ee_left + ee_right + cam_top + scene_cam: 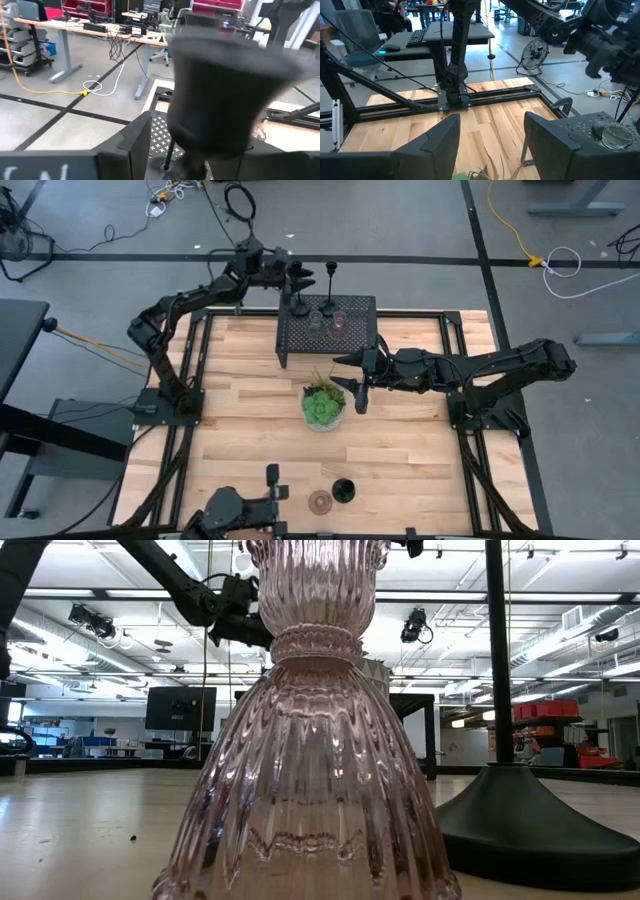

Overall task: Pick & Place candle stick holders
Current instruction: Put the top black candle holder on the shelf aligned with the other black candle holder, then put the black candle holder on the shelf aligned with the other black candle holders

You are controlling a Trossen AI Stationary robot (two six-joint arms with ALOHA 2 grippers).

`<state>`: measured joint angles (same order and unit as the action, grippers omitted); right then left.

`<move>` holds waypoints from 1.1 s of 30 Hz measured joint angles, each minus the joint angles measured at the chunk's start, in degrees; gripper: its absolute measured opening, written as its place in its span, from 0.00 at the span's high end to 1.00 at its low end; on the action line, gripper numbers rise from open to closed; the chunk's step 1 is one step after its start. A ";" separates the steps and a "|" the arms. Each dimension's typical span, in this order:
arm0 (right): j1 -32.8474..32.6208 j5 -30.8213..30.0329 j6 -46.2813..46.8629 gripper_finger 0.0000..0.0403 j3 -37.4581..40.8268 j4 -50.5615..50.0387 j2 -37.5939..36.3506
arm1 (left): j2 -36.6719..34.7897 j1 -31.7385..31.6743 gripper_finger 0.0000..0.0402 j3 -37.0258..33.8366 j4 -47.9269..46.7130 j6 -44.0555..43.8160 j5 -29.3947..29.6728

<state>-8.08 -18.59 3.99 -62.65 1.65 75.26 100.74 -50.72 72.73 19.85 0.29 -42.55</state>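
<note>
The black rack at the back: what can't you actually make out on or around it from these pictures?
- High view: the cups on the rack are too small to show fine detail.
- High view: the left pincer is beside the left candlestick's top, but whether they touch is unclear.
- Left wrist view: a blurred black candlestick blocks most of the rack.

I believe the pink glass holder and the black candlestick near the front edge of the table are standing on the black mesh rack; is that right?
Not quite. The pink glass holder and the black candlestick near the front edge stand directly on the wooden table, not on the black mesh rack, which sits at the far edge. The high view shows this.
</note>
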 joint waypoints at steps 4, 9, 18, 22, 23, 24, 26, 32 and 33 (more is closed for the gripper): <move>0.00 0.00 0.00 0.45 0.00 -0.02 0.00 | -2.33 -1.04 0.58 0.00 -3.92 0.55 -0.01; 0.00 0.01 -0.01 0.45 0.00 -0.04 0.00 | -5.59 -2.01 0.58 0.00 -12.42 2.62 -0.15; 0.00 0.01 -0.02 0.45 0.00 -1.36 0.00 | -12.11 -1.62 0.58 0.00 -25.76 6.83 -0.42; 0.00 0.02 0.06 0.45 0.00 -3.42 0.00 | -14.76 -1.07 0.58 0.00 -31.10 7.82 -1.09; 0.00 0.02 0.33 0.45 0.00 -3.58 0.00 | -15.41 -1.03 0.58 0.00 -31.85 9.23 -1.13; 0.00 0.02 0.90 0.45 0.00 -3.57 0.00 | -15.81 -0.99 0.58 0.00 -32.18 10.45 -1.16; 0.00 0.01 1.70 0.45 0.00 -3.28 0.00 | -16.17 -0.86 0.58 0.00 -31.95 11.34 -0.22; -0.02 0.15 3.54 0.45 0.00 -2.97 0.00 | -16.19 -0.85 0.58 0.00 -31.60 11.42 2.04; -0.02 0.15 4.13 0.45 0.00 -2.97 0.00 | -16.19 -0.76 0.58 0.00 -31.87 11.44 2.16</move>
<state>-8.10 -18.44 8.11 -62.65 -1.32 75.26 84.55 -51.48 72.73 -12.02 11.73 -40.39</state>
